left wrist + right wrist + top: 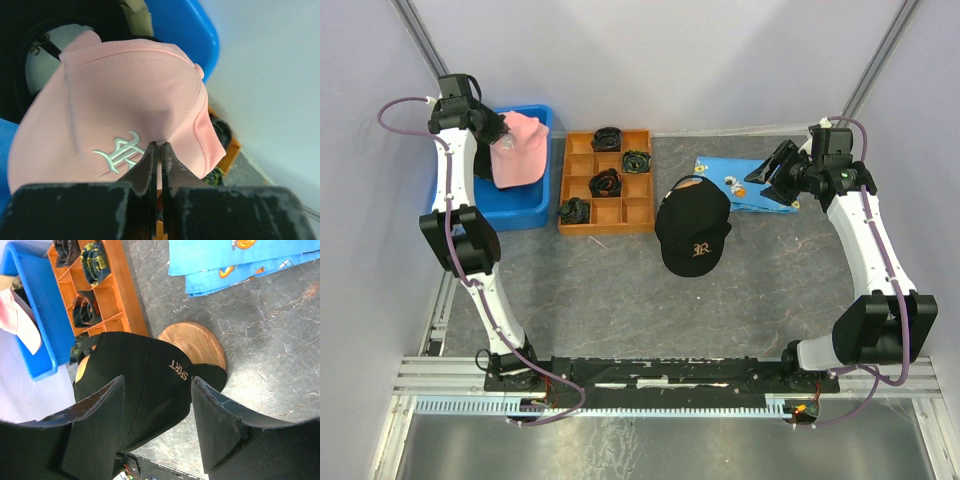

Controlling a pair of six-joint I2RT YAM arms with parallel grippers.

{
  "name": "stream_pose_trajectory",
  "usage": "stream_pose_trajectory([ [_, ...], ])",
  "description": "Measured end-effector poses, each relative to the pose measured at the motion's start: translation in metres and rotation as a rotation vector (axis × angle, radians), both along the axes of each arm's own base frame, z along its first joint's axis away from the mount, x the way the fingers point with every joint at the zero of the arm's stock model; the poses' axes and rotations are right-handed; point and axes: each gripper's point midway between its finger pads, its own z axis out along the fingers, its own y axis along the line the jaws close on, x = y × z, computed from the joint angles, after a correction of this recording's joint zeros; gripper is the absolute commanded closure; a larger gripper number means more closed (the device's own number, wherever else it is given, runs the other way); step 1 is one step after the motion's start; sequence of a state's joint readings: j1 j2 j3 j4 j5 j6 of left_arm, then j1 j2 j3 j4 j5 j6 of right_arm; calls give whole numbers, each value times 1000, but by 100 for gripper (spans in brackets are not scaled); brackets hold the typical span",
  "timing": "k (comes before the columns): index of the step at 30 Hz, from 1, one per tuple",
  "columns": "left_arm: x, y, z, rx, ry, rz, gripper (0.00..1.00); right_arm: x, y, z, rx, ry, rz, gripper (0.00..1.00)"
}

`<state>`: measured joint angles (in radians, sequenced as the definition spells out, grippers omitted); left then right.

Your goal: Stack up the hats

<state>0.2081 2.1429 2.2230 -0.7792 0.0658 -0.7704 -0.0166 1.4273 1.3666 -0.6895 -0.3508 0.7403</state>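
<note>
Left tool (157, 150) pressed together, pinching the pink cap (517, 150) at its front panel beside the white emblem; the cap hangs over the blue bin (520, 212), upper left of the top view. Right tool (157, 381) spread, gripping nothing, upper right near the blue cloth (745, 180). Black cap (693, 232) sits mid-frame on the counter (620, 290), partly over a wooden disc (192, 342).

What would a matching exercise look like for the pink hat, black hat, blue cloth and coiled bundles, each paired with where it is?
1 pink hat
2 black hat
3 blue cloth
4 coiled bundles

A partly covering a wooden disc
B in compartments of the orange tray
C pinched in the left gripper, over the blue bin
D lying right of the black hat

Pairs: 1-C, 2-A, 3-D, 4-B
</note>
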Motion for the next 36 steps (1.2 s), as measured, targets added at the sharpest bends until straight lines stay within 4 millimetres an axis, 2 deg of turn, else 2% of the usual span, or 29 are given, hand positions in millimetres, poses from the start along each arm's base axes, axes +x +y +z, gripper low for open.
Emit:
stream_pose_trajectory([
  [9, -18, -33, 69, -150, -119, -56, 97, -10, 18, 30, 21, -114, 70, 37],
  [16, -44, -66, 139, -307, -239, -121, 97, -28, 28, 54, 51, -197, 124, 41],
  [22, -64, -109, 198, -469, -352, -244, 97, -37, 58, 80, 133, -291, 259, 39],
  [25, -74, -153, 222, -558, -384, -369, 97, -43, 67, 87, 156, -311, 304, 39],
  [28, -89, -206, 232, -622, -370, -498, 97, -49, 70, 94, 165, -329, 322, 42],
  [29, -97, -227, 234, -642, -358, -547, 97, -52, 71, 97, 171, -337, 330, 45],
  [32, -123, -278, 237, -695, -319, -664, 97, -62, 76, 113, 208, -375, 359, 60],
  [33, -133, -294, 237, -711, -304, -705, 97, -65, 78, 120, 225, -394, 369, 62],
  [34, -143, -309, 238, -728, -290, -742, 97, -66, 80, 124, 240, -407, 374, 61],
  [36, -158, -329, 240, -760, -266, -793, 97, -70, 85, 135, 296, -432, 388, 50],
])
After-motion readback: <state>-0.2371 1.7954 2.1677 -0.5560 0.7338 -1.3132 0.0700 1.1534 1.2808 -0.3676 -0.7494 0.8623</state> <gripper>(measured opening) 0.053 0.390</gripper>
